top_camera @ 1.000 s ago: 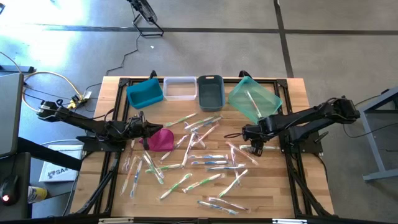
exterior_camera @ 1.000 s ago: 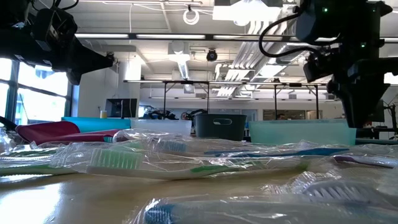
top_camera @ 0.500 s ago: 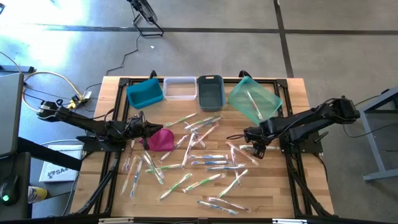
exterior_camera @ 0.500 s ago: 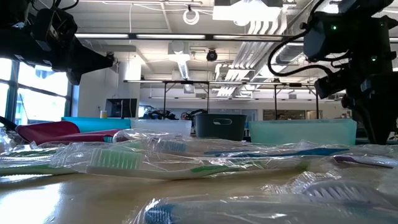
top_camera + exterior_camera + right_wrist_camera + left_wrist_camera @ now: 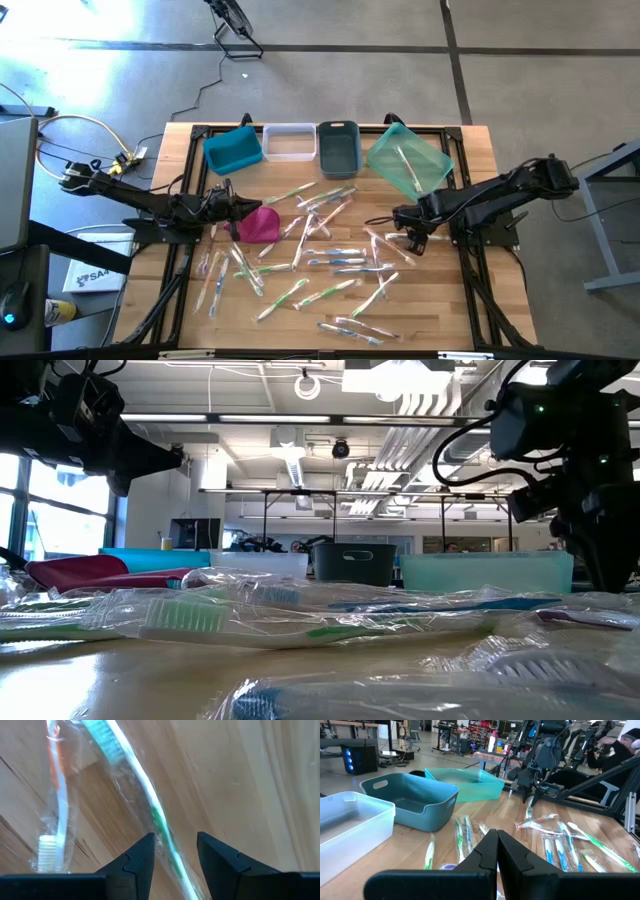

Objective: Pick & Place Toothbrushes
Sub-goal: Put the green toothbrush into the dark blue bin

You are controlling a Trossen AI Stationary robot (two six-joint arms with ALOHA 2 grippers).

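Green-white brush (image 5: 159, 822) in crinkly wrap lies between my right claw's (image 5: 174, 857) spread fingers, not yet pinched. I judge it light, stiff, slippery; grab mid-handle. Left claw (image 5: 497, 851) pressed together, empty.

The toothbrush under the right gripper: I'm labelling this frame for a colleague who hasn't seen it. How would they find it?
Start at the tilted teal bin at the table's back right. Just in front of it the right gripper points down, open. The toothbrush between its fingers is wrapped, with a green and white handle; its neighbour is orange and white.
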